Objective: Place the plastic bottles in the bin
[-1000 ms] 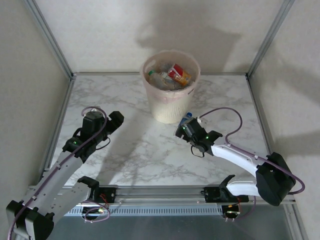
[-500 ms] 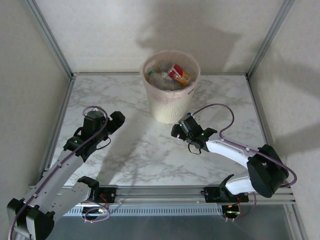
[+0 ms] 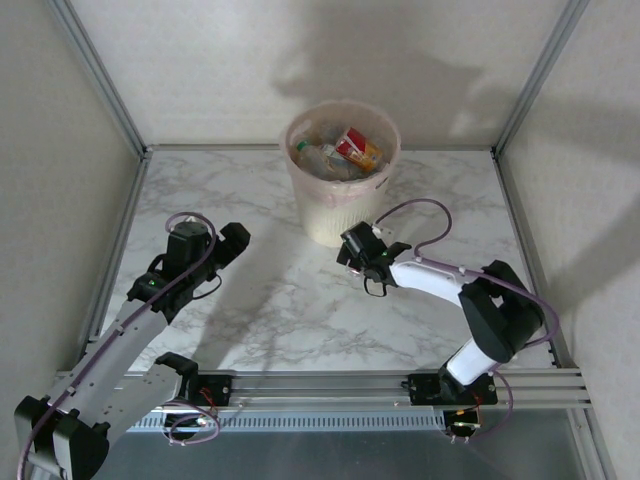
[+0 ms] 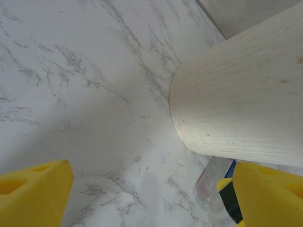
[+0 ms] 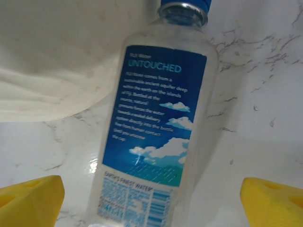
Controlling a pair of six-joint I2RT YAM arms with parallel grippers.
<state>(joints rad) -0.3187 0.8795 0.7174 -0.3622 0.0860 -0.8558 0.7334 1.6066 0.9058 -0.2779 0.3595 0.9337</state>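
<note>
Entry: R arm repositioning on last loose bottle.

Change vs. 1 s earlier (top view): the right gripper (image 3: 353, 250) had swung in from the right toward the foot of the bin (image 3: 330, 212), and the elbow had folded up closer to the base. Earlier, a blue cap showed on the table (image 3: 250, 190) just beside the bin base. That spot was now covered by the gripper head, so the gripper appeared to be over the bottle. L arm had not moved in that time.

R wrist view: clear bottle (image 5: 156, 132) w/ blue label and blue cap lay flat on the marble, cap end pointing at the bin wall and close to it. Contact could not be told. The yellow fingers (image 5: 33, 198) stood wide apart on either side of the bottle body, touching neither side. Hand was open, no grip yet.

The left gripper (image 3: 232, 240) hovered over bare marble, well apart from the bin, jaws spread and nothing between them. Its wrist view caught the bin wall and the same bottle lying at its base.

Other bottles (image 3: 340, 150) were already piled in the bin, incl. a green one and one w/ a red-and-gold label. No other loose bottle was seen on the table.

Judgement: approx. final pick. Gripper was lined up across the body; next would be descend, close, lift over the rim. Risk: round bottle could roll, or get pushed against the bin.
</note>
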